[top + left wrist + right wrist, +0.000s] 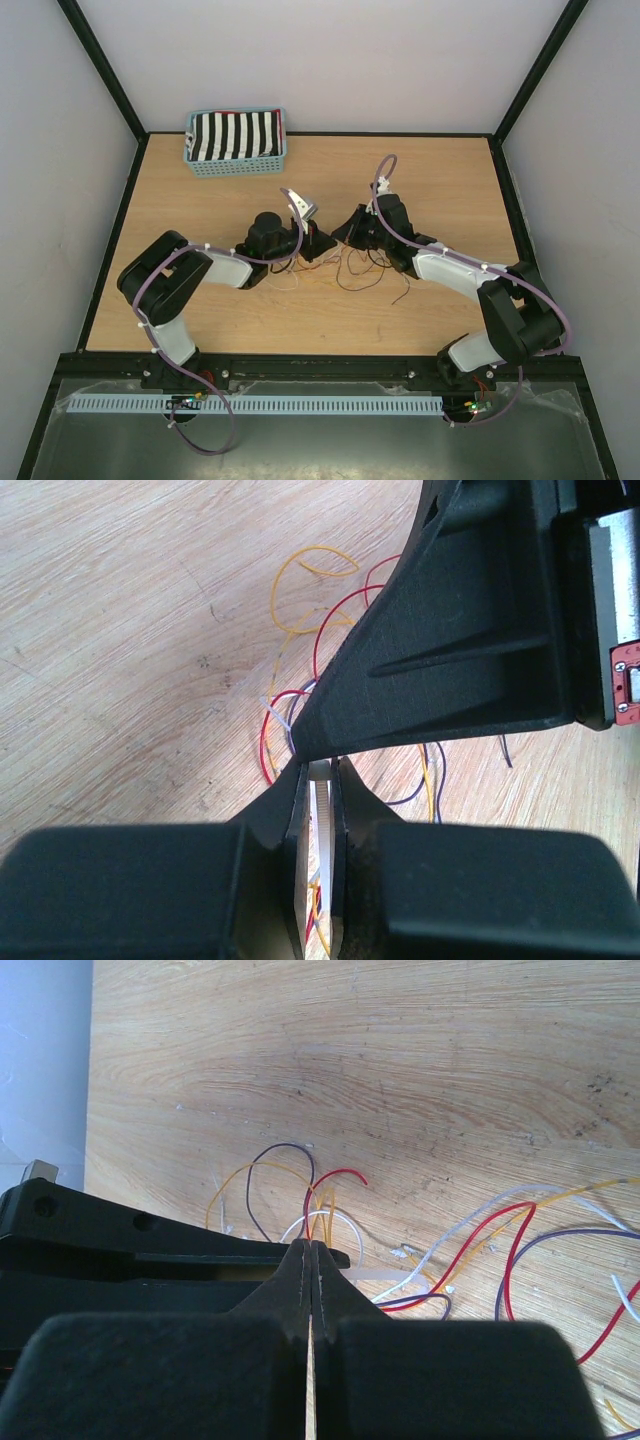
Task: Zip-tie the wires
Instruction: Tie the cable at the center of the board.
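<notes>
Pinching the zip tie (321, 820) with my left gripper (320, 775), I hold my closed right gripper above the light, floppy wires (345, 1172).

Bright, even light; soft shadows; blurry foregrounds

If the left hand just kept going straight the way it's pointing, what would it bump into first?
The right hand: its black tip sits almost directly in front of the left hand, which pinches a white strip. The gap between them looks tiny, though depth is hard to judge.
</notes>
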Controlling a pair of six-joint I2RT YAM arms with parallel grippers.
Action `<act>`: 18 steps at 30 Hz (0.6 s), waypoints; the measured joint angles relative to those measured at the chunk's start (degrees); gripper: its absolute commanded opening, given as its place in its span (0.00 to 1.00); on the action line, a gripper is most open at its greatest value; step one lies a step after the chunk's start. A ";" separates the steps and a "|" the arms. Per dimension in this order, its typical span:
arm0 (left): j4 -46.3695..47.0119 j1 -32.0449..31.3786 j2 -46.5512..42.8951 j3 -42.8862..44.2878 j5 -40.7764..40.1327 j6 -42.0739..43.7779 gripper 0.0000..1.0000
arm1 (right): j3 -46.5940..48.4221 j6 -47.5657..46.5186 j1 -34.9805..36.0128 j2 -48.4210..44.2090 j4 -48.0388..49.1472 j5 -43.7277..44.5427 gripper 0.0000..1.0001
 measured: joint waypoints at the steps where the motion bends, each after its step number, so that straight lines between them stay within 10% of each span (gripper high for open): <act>1: 0.09 0.02 0.00 -0.02 -0.07 0.00 0.00 | 0.02 -0.02 0.00 0.00 0.00 0.24 0.00; 18: 4.85 -0.24 0.00 -2.03 -3.54 0.33 0.00 | 2.84 -0.87 0.85 0.39 -1.86 7.93 0.00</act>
